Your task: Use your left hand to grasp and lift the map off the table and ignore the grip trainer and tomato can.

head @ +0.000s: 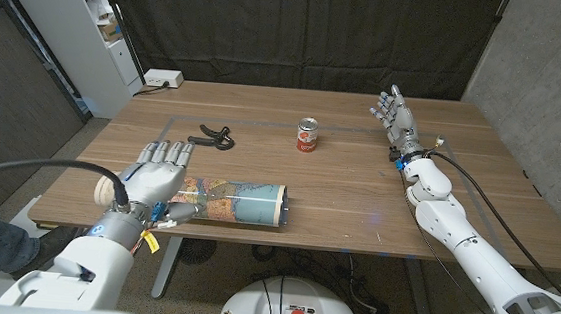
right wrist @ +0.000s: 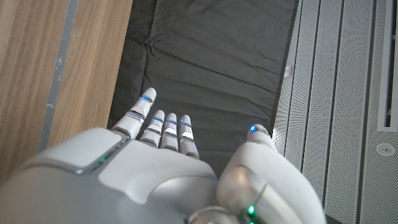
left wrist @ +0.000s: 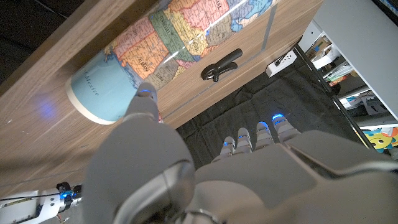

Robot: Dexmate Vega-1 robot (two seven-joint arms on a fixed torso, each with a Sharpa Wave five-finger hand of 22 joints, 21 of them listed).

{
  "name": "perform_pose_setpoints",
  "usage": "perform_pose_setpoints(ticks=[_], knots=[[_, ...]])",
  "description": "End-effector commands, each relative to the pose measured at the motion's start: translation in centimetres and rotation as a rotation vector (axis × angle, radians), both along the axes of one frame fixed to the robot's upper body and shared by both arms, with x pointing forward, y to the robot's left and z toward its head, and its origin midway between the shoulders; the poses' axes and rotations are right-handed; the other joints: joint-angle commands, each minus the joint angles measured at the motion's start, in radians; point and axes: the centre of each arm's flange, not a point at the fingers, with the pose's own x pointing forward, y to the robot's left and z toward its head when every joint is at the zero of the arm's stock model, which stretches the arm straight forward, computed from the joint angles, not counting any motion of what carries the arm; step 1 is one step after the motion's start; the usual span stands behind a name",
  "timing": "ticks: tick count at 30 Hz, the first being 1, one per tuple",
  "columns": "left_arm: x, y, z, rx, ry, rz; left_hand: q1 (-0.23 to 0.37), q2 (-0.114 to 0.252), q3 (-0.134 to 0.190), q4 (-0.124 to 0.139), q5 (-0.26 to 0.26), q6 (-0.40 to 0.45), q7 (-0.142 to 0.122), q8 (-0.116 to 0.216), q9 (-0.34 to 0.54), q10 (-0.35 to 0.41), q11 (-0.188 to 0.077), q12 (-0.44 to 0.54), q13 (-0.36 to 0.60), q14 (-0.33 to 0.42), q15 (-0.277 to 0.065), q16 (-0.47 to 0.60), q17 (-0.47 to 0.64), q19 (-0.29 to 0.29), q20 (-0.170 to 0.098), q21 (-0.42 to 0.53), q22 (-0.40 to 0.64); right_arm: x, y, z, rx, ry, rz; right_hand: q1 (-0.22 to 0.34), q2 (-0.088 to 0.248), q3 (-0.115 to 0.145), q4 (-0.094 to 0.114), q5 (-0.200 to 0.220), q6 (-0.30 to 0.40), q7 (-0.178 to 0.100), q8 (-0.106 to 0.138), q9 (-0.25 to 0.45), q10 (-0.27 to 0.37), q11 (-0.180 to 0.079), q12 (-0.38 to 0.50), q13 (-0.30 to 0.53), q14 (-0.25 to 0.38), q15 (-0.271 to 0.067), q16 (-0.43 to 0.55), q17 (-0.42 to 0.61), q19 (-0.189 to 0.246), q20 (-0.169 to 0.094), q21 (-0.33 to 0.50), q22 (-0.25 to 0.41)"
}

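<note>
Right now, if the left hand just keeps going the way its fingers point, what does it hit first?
Probably the grip trainer. The left hand points up the table, beside the map's near end, and the trainer sits just ahead, slightly to its right. Depth is unclear; it may pass above.

The left hand [head: 159, 168] is a smooth light-grey shell with segmented grey fingers [left wrist: 258, 138] whose tips glow blue. A black cable arcs back along its white, rounded forearm, and yellow tags hang by small blue lights at the wrist. The right hand [head: 392, 112] has the same grey shell and blue-lit fingers [right wrist: 163, 127], with a black cable along a white segmented arm.
</note>
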Motion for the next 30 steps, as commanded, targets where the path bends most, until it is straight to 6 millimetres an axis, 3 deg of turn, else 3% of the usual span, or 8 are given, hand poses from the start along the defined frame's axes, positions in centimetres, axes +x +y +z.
perform_pose_setpoints(ticks=[1,14,30], knots=[[1.0,-0.9,-0.4,0.031,0.043,0.046,0.019,0.002,-0.007,0.003,0.005,-0.016,0.082,0.006,0.005,-0.003,0.007,0.007,0.004,-0.011,0.001,0.001,0.001,0.003,0.003,0.003,0.005,0.1,-0.2,-0.1,0.002,0.004,0.008,0.005,0.005,-0.002,-0.003,0.004,0.003,-0.003,-0.004,0.005,0.004,0.005,0.001,0.005,0.009,0.004,0.002,0.000,0.007,0.003,-0.005,0.004],[1.5,-1.6,-0.7,0.045,0.059,0.057,0.033,0.008,-0.012,0.010,0.007,-0.015,0.073,0.009,0.005,-0.012,0.002,0.008,0.006,-0.013,0.002,0.002,0.002,0.004,0.004,0.003,0.006,0.2,-0.6,-0.4,0.007,0.006,0.006,0.004,0.005,-0.003,-0.003,0.004,0.002,-0.004,-0.004,0.005,0.003,0.005,0.001,0.005,0.010,0.005,0.002,0.000,0.008,0.005,-0.009,0.004],[2.9,-2.2,-1.1,0.062,0.065,0.053,0.049,0.026,-0.032,0.027,0.005,-0.033,0.085,0.007,0.006,-0.034,-0.001,0.010,0.012,-0.034,0.003,0.002,0.003,-0.007,0.004,-0.001,0.007,0.0,-0.9,-0.2,0.013,-0.002,-0.002,0.004,0.005,-0.005,-0.004,0.004,0.002,-0.005,-0.004,0.005,0.004,0.005,0.001,0.005,0.010,0.004,0.002,-0.001,0.010,0.005,-0.015,0.004]])
